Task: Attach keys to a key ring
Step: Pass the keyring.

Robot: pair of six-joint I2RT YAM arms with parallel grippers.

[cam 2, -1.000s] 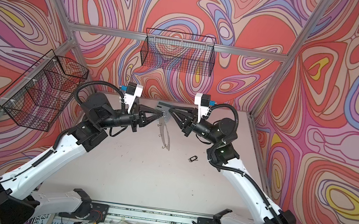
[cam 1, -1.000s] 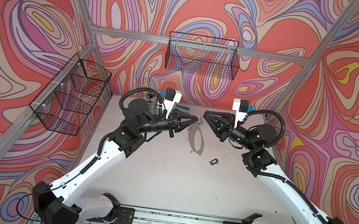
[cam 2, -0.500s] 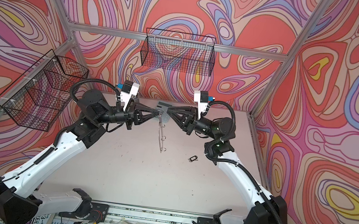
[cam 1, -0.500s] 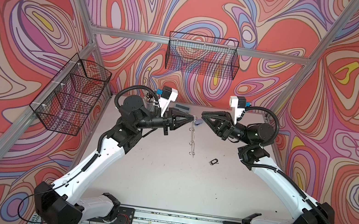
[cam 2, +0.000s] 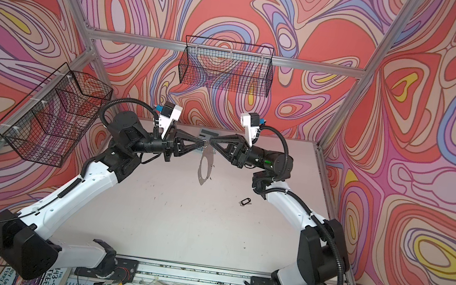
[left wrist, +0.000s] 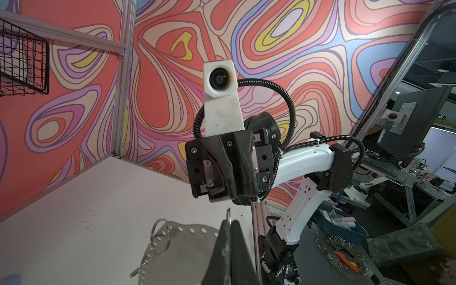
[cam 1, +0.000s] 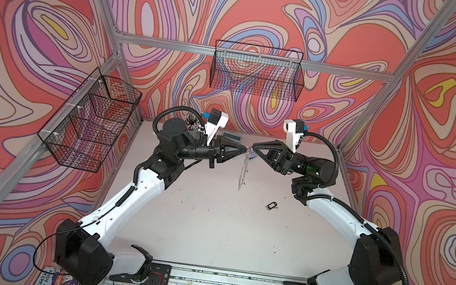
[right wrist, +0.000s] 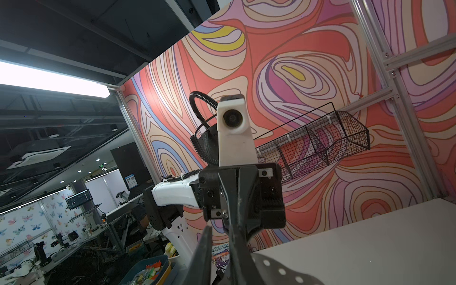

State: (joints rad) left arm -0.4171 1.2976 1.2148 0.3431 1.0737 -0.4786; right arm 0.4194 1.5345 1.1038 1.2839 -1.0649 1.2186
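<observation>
Two arms are counted, and two grippers: the left gripper and the right gripper. One key ring is seen, with three loops counted in the left wrist view. One key and two baskets are seen.

The tabletop is a pale, matte surface, marked with small dark specks and scuffs. Right of centre, the keys lie flat on it: a black oblong tag with a pale window, seen in both top views. At the far edge, close to the back wall, lies a flat dark strip, too small to identify.
</observation>
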